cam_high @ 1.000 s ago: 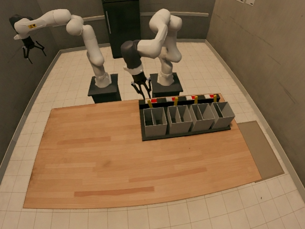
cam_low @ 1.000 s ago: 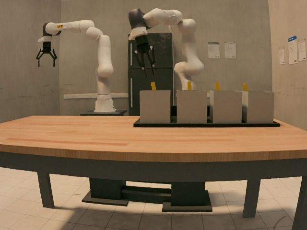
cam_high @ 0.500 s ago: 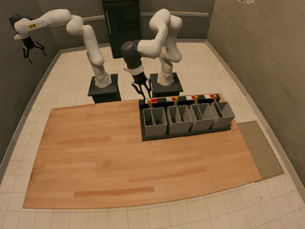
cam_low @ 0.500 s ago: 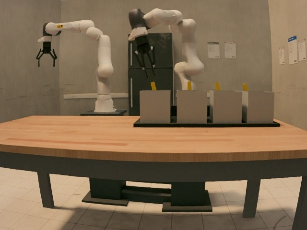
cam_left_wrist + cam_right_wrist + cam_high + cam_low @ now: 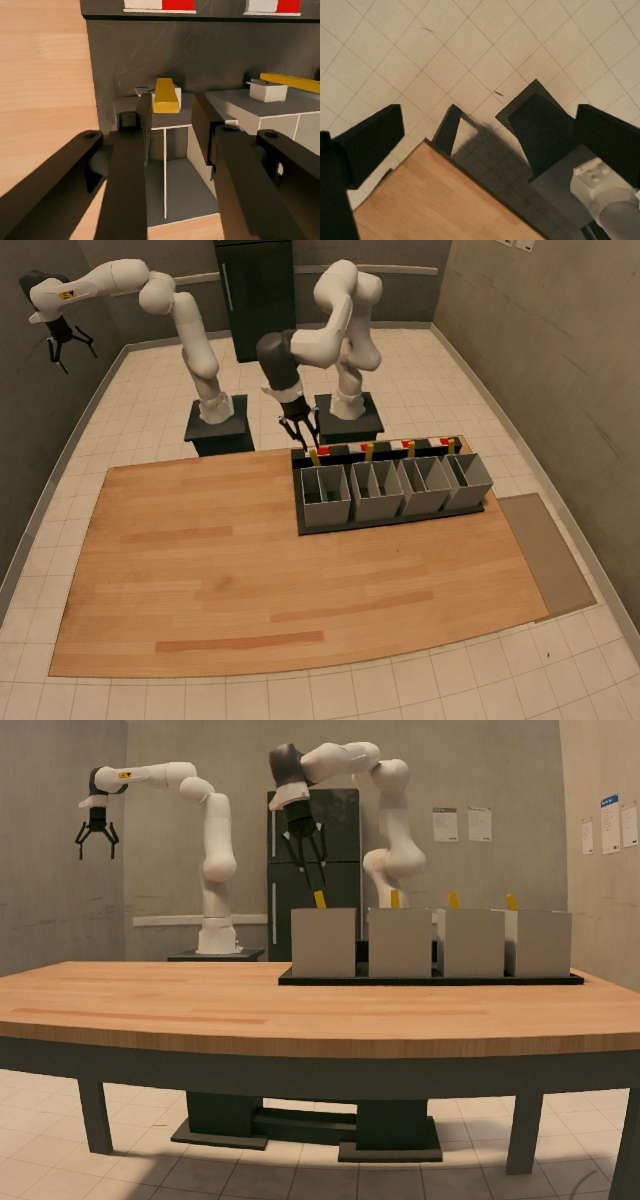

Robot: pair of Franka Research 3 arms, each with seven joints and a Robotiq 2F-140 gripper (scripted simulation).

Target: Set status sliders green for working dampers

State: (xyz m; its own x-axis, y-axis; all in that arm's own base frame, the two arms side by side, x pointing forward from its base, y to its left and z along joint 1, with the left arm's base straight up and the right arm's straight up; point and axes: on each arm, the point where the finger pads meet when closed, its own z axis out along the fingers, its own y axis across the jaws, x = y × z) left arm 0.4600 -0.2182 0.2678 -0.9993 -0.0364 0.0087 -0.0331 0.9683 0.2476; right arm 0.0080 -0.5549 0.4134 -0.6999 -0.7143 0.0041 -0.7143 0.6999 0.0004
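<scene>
The right end effector [image 5: 75, 357] [image 5: 96, 858] [image 5: 489, 119] hangs wide apart, left of the bench [image 5: 180, 575] [image 5: 206, 999] [image 5: 40, 100] [image 5: 440, 200]; the left end effector [image 5: 310, 447] [image 5: 318, 884] [image 5: 171, 108], a little apart, is above the first of four grey boxes [image 5: 327, 514] [image 5: 323, 942] [image 5: 202, 161] on the bench, all showing red
</scene>
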